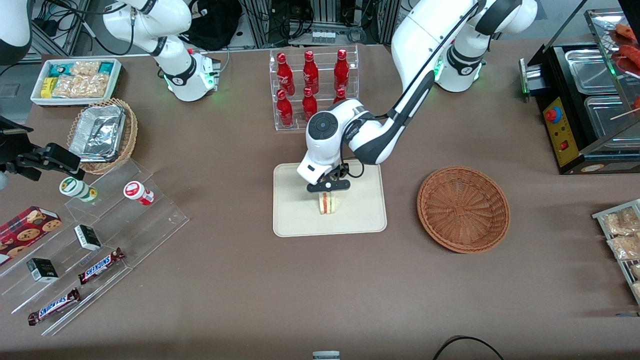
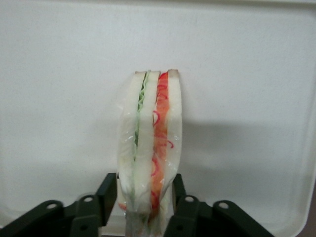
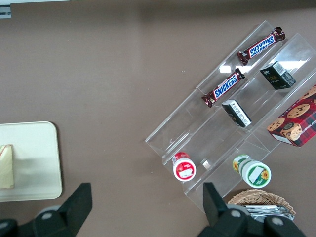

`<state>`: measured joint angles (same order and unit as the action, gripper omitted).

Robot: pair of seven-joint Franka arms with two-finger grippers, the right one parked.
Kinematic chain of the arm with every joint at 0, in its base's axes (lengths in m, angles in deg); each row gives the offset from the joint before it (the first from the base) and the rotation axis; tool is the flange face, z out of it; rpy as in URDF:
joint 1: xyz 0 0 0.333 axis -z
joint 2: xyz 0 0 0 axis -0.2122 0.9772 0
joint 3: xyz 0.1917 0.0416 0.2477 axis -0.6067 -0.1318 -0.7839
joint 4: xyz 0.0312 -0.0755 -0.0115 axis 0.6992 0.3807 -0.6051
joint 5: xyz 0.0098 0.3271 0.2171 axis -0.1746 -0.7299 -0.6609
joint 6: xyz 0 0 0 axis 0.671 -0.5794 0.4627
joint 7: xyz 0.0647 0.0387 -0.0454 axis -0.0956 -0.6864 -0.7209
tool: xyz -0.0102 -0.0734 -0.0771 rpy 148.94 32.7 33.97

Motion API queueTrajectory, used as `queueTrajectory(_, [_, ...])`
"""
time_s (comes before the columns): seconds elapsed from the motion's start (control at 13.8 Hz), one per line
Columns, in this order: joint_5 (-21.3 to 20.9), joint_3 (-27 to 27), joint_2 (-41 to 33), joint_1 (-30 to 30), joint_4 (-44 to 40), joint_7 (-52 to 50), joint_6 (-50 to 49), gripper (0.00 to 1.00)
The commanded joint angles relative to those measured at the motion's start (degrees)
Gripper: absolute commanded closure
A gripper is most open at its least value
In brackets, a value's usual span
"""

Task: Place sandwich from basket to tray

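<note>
The sandwich (image 1: 327, 202) stands upright on its edge on the cream tray (image 1: 295, 220), near the tray's middle. My left gripper (image 1: 327, 187) is directly above it, shut on the sandwich. In the left wrist view the black fingers (image 2: 108, 195) press both sides of the wrapped sandwich (image 2: 150, 138), whose white bread, green and red-orange layers show against the tray (image 2: 247, 74). The reddish-brown basket (image 1: 463, 209) sits beside the tray toward the working arm's end and holds nothing. The right wrist view catches the sandwich (image 3: 6, 165) at the picture's left edge.
A clear rack of red bottles (image 1: 312, 87) stands just farther from the front camera than the tray. An acrylic stepped shelf with snack bars and jars (image 1: 95, 240) and a tan basket with foil trays (image 1: 102, 135) lie toward the parked arm's end.
</note>
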<state>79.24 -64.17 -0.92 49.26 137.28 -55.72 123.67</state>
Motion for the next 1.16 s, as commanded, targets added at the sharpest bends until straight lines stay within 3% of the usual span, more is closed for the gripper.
queueTrajectory(0.0, [0.09,-0.69,-4.48,-0.01,-0.18,-1.29,-1.38,0.00])
queueTrajectory(0.29, [0.18,-1.40,-15.02,-4.13,-0.53,-5.69,-13.91,0.00])
queueTrajectory(0.51, [-0.26,-1.66,-22.59,-10.10,-0.45,-3.60,-23.86,0.00])
queueTrajectory(1.09, [2.72,-1.66,-34.73,-29.43,-0.27,25.20,-40.66,0.00])
